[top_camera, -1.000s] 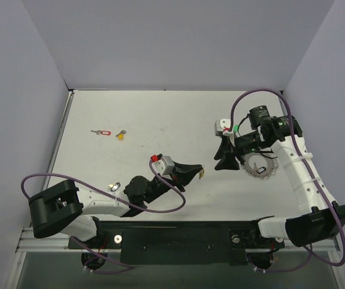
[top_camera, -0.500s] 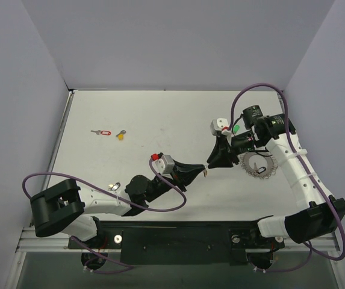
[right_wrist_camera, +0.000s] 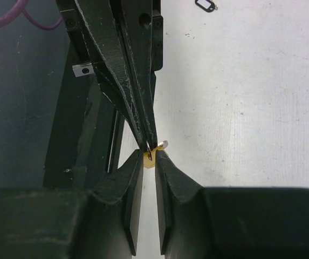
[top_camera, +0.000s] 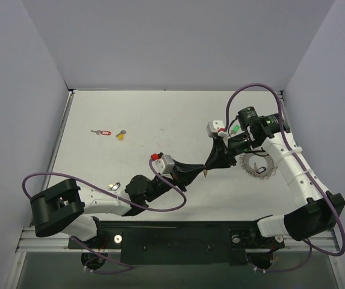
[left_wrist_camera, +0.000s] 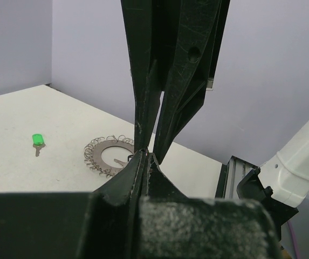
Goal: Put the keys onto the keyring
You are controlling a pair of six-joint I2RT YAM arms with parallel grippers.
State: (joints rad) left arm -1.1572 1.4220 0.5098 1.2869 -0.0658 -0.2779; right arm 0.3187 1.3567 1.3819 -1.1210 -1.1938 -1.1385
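My left gripper [left_wrist_camera: 145,158] is clamped tight on the blade of a yellow-headed key [right_wrist_camera: 150,158]. My right gripper [right_wrist_camera: 149,163] has its jaws drawn narrow around the yellow head; I cannot tell whether they pinch it. The keyring [top_camera: 258,165] lies flat on the table [top_camera: 160,114], just beside the right arm

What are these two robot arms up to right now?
The two arms meet tip to tip above the table. The left gripper is shut on a small yellow-headed key. The right gripper has its jaws narrowed around that yellow head; whether it grips yet is unclear. It looks like a handover. The keyring lies flat by the right arm, with a green key loose beside it.
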